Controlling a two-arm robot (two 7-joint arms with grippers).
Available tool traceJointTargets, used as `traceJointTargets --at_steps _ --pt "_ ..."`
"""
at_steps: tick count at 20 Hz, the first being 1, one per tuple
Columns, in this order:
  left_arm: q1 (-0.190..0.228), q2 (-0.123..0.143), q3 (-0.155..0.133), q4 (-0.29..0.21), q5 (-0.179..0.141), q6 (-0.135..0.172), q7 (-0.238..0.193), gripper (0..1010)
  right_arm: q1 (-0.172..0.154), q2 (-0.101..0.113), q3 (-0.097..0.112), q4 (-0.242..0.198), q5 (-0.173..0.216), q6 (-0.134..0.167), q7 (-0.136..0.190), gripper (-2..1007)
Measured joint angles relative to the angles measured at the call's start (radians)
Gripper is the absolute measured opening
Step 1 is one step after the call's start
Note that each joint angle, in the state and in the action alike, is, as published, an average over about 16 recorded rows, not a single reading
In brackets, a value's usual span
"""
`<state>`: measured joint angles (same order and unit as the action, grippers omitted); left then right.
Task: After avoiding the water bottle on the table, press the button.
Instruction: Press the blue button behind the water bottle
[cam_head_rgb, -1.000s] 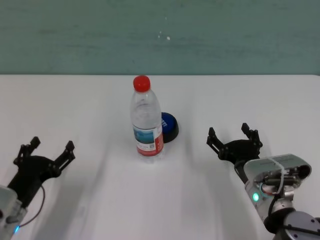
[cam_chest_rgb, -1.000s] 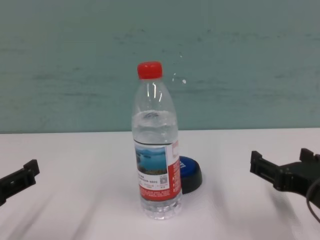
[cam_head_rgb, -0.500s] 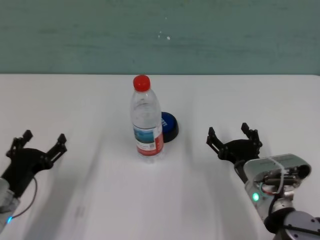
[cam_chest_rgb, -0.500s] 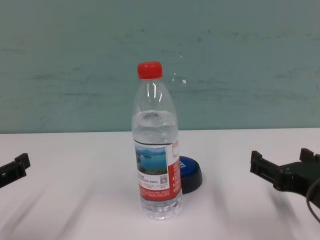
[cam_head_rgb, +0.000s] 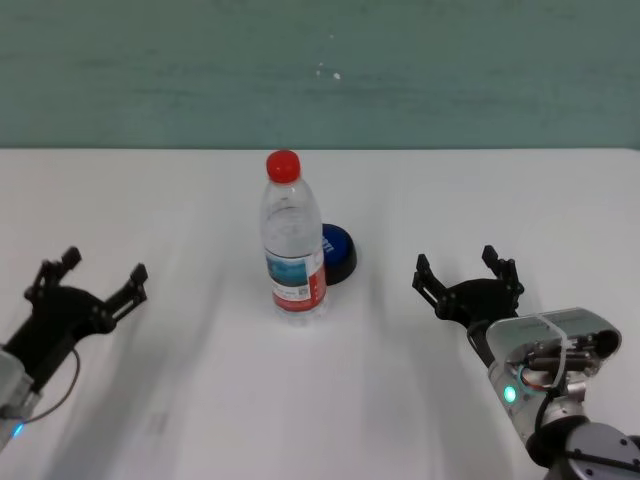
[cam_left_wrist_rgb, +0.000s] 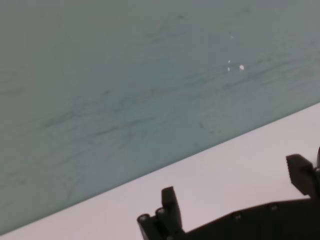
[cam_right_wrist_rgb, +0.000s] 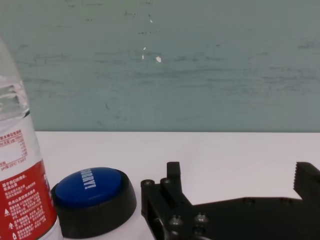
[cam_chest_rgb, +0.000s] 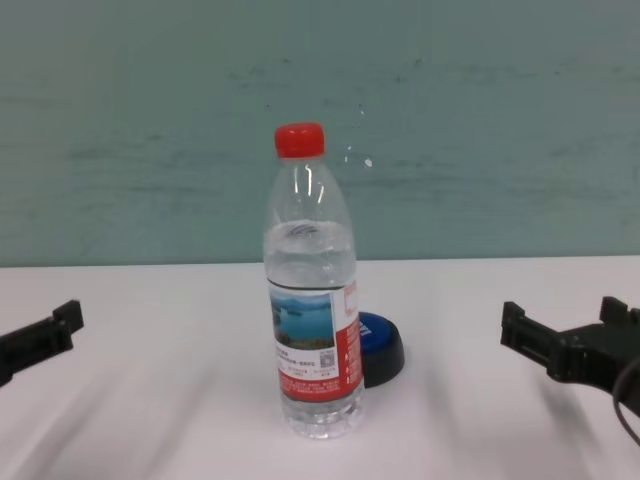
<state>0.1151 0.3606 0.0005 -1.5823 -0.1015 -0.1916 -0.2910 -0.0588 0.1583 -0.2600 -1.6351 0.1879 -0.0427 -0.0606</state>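
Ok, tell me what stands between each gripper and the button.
For the left gripper, the water bottle stands right in front of the button, hiding part of it. For the right gripper, only bare table lies between.

A teal wall filled the background in every view. Its paint was uneven, crossed by faint darker streaks that ran mostly level, with a few short scratches among them. A small white chip sat on the wall near the middle of the head view, and a tinier fleck lay just beside it, slightly higher. Both wrist views caught the chip too, pale against the paint.
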Motion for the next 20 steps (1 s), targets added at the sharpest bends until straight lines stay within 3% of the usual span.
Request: traceJointTargets --at_steps 11,20 --pt "-0.107 0.008 0.031 0.123 -0.026 -0.021 -0.032 1000 0.0 0.0 0.0 0.0 0.0 0.0 0.0 1004" --pt "-0.177 0.017 0.059 0.225 -0.05 -0.059 -0.071 1000 0.0 0.0 0.0 0.0 0.0 0.0 0.0 1004"
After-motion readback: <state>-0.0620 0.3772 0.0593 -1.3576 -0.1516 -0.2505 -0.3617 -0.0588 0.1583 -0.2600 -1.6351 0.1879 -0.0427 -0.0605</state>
